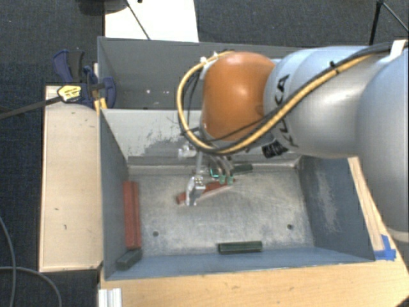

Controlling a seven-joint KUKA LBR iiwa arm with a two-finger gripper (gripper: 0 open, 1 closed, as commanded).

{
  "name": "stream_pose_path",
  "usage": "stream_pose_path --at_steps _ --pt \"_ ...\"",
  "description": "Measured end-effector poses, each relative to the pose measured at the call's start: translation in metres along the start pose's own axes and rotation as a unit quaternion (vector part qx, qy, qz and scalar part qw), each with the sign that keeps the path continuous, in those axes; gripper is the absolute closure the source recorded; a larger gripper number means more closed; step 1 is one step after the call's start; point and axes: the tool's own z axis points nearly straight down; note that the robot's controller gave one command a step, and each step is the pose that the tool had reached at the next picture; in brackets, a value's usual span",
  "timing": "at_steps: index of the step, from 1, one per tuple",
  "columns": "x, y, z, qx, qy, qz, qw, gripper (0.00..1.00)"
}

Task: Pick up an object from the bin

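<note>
My gripper (195, 188) hangs under the orange wrist cover, low over the middle of the bin floor towards the back wall. A small reddish-brown piece (183, 200) lies right at its lower left tip, touching or nearly touching it. A small green and red bit (224, 178) shows close against the gripper's right side; whether it is held I cannot tell.
A long red-brown bar (131, 214) lies along the left wall. A small dark block (129, 258) sits in the front left corner. A dark green bar (239, 247) lies by the front wall. The arm covers the bin's back right.
</note>
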Motion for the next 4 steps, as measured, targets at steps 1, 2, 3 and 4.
stream_pose_path --at_steps 1,2,3,4 --pt "-0.006 -0.020 0.106 0.000 -0.0010 -0.030 0.9995 1.00" --pt "-0.006 -0.020 0.106 0.000 -0.0010 -0.030 0.9996 1.00" --pt "-0.013 -0.020 0.026 0.001 0.0018 -0.043 0.9991 0.00" --pt "-0.023 -0.018 -0.049 0.001 0.0009 -0.054 0.9985 0.00"
